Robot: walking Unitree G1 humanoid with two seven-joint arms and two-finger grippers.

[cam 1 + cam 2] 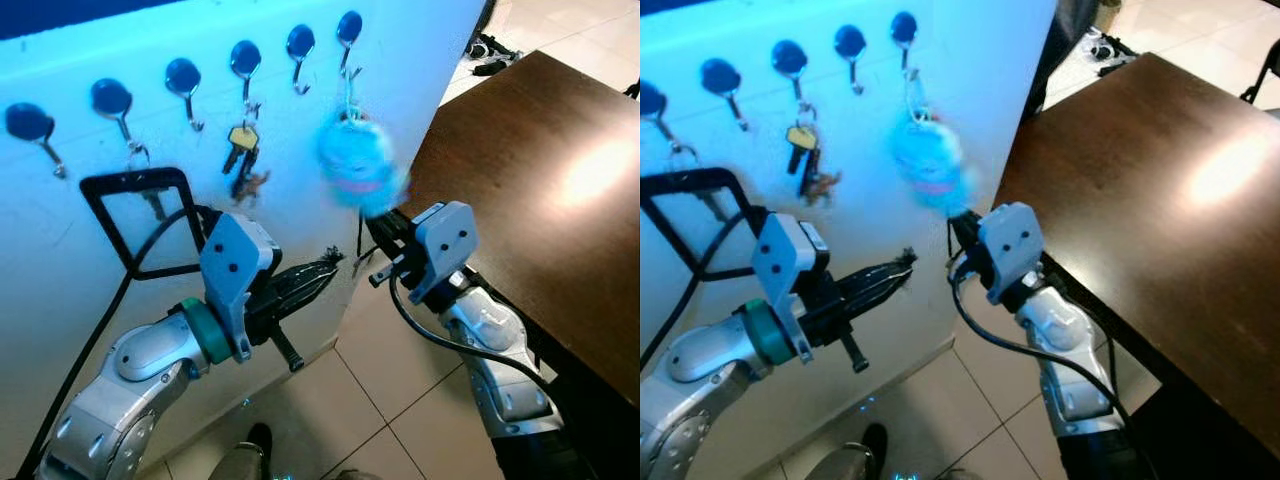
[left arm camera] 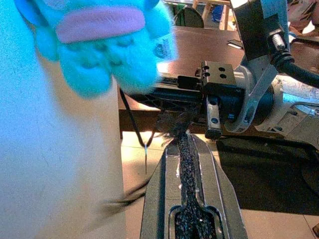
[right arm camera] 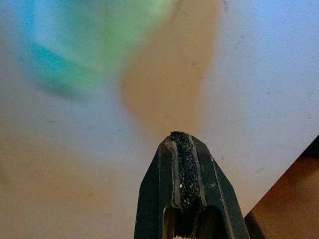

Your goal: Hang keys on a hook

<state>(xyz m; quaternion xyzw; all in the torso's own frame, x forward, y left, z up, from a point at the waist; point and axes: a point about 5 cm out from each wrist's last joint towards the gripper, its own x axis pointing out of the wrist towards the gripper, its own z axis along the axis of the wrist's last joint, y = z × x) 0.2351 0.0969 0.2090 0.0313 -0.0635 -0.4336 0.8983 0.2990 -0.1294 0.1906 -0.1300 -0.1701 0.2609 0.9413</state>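
Six hooks [image 1: 245, 62] are fixed in a row on the white wall [image 1: 60, 260]; the blue plush keychain [image 1: 357, 160] is hung from the end one, blurred. Other keys [image 1: 242, 150] hang two hooks along. Both the left gripper [image 1: 325, 270] and right gripper [image 3: 184, 142] are pressed together, empty, just below the plush
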